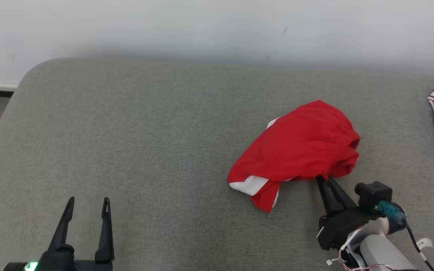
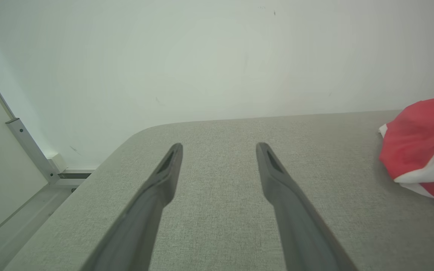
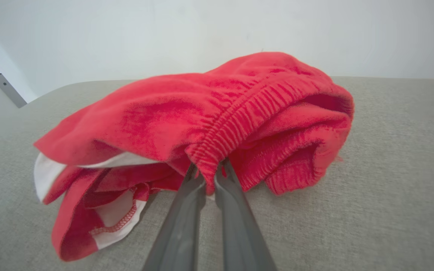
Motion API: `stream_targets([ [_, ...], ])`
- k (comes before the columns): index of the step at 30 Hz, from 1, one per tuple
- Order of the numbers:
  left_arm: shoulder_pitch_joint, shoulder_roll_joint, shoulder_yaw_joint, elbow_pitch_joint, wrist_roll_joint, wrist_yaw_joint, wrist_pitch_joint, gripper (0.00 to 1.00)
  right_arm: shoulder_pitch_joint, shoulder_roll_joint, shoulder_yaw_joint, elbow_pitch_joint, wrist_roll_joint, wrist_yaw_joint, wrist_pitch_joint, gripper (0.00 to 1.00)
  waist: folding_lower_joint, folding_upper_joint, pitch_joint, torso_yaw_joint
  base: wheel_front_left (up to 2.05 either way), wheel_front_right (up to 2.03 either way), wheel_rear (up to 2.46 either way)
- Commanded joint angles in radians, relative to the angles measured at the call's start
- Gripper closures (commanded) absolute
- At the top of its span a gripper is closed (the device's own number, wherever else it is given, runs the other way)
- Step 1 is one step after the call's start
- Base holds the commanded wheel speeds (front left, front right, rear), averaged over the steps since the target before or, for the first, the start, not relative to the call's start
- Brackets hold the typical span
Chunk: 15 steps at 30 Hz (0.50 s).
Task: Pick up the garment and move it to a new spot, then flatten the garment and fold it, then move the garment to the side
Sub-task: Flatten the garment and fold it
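Red garment (image 1: 296,146) sits bunched right of centre on the grey worktop (image 1: 145,131) in the head view, right gripper (image 1: 323,178) at its near edge, left gripper (image 1: 87,203) spread, empty. Left wrist view: garment far right. Right wrist view: fingers (image 3: 181,222) pinch the waistband (image 3: 239,113) (elastic, ribbed).

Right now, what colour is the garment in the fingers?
The garment is red with white trim; see right wrist view.
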Motion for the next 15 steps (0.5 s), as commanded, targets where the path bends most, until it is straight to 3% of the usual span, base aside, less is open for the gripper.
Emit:
stream_targets([
  [1,0.012,-0.004,0.001,0.000,0.001,0.001,-0.003,0.00,0.031,-0.014,0.002,-0.038,0.007,-0.003,-0.005,1.00,-0.0001,-0.0001,-0.025,-0.027,0.00,0.00,0.00],
  [15,0.043,-0.014,-0.009,0.002,0.001,-0.011,-0.003,0.00,0.288,-0.117,-0.088,-0.461,-0.007,-0.003,0.020,1.00,-0.0001,-0.0001,-0.077,-0.158,0.00,0.00,0.00],
])
